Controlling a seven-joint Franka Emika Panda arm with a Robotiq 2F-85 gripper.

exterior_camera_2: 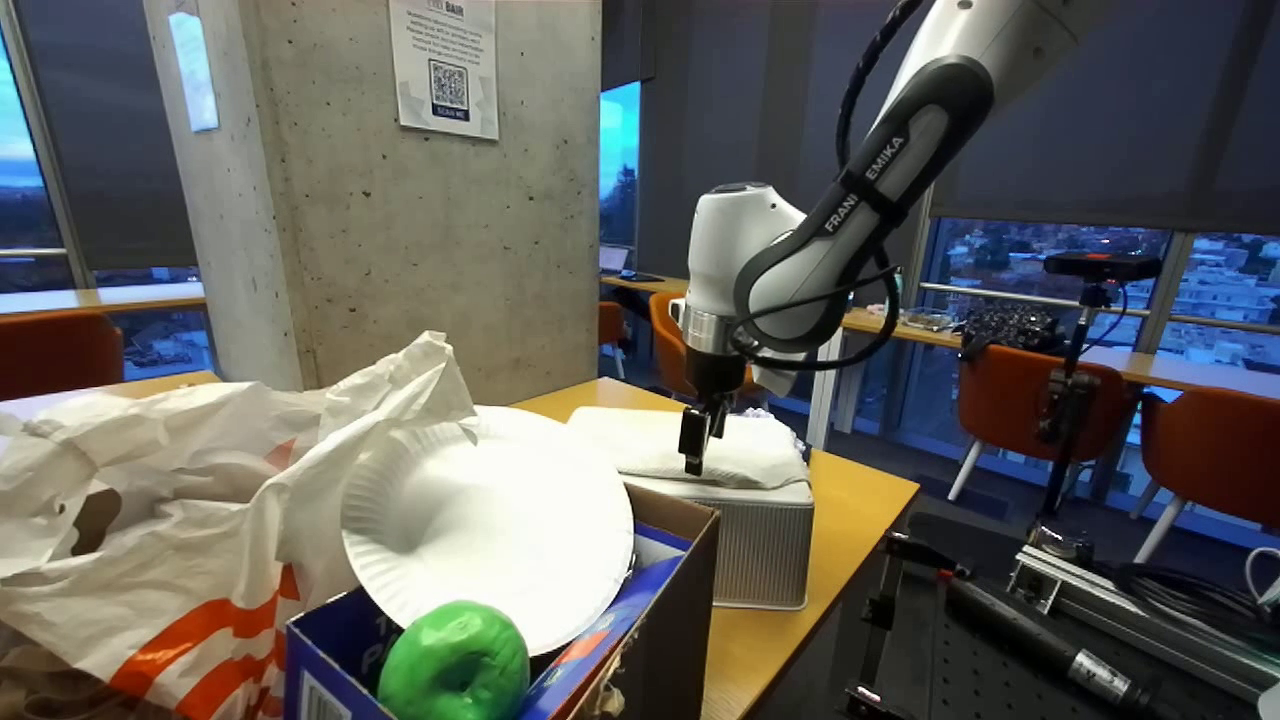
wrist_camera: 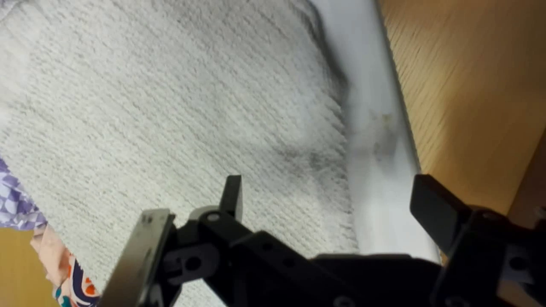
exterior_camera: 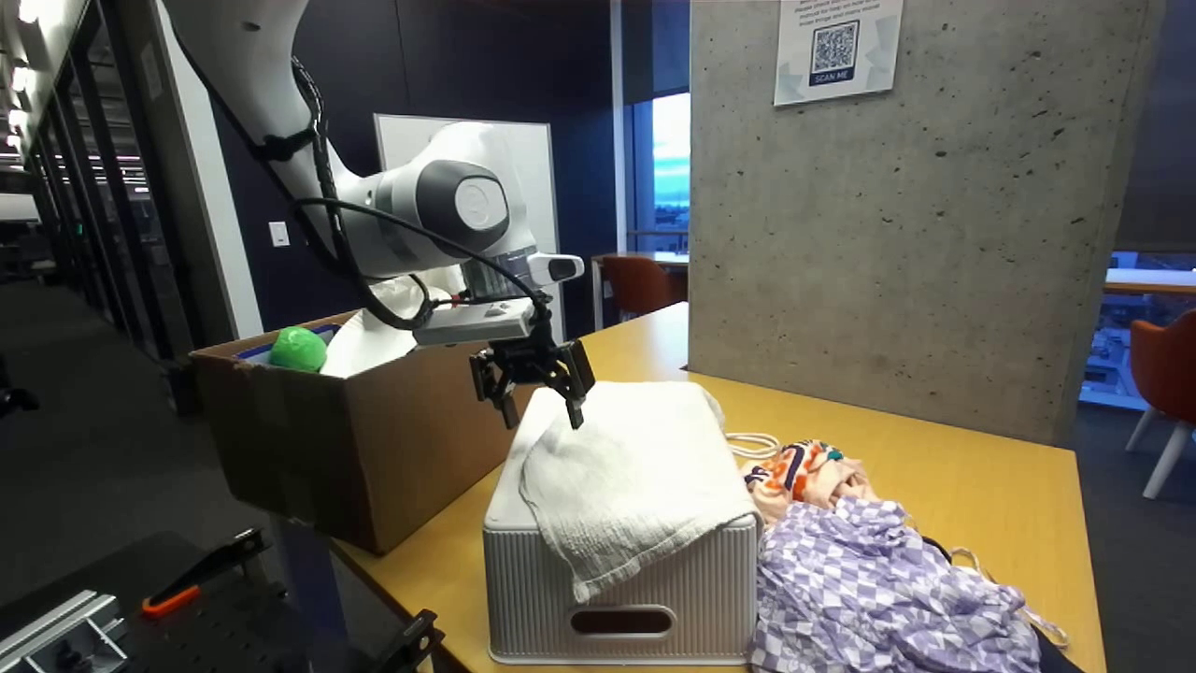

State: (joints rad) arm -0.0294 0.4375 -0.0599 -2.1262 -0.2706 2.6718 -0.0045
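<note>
A brown cardboard box (exterior_camera: 280,458) stands at the edge of the table (exterior_camera: 981,467) and holds a blue box (exterior_camera_2: 335,640), a green ball (exterior_camera_2: 450,660) and a white paper plate (exterior_camera_2: 510,530), which leans with its rim above the box's wall. A white paper bag (exterior_camera_2: 190,540) with orange stripes is just beside the plate; whether it sits inside the cardboard box cannot be told. Near the cardboard box is a gray ribbed bin (exterior_camera: 523,598) with a handle slot (exterior_camera: 621,621); its inside is hidden. A white towel (exterior_camera: 645,458) lies on top of the bin, one end hanging down the slotted side to just beside the handle slot.

The end effector (exterior_camera: 543,419) points down, its fingers spread wide. In the wrist view one finger (wrist_camera: 232,194) is over the towel, while the opposite one overlaps the bin's edge, past a bare strip of its top. The towel is thus beneath the end effector and near it; whether a fingertip touches it is unclear. Just beside the bin lie a peach patterned cloth (exterior_camera: 841,479) and a purple-and-white checked cloth (exterior_camera: 878,589).
</note>
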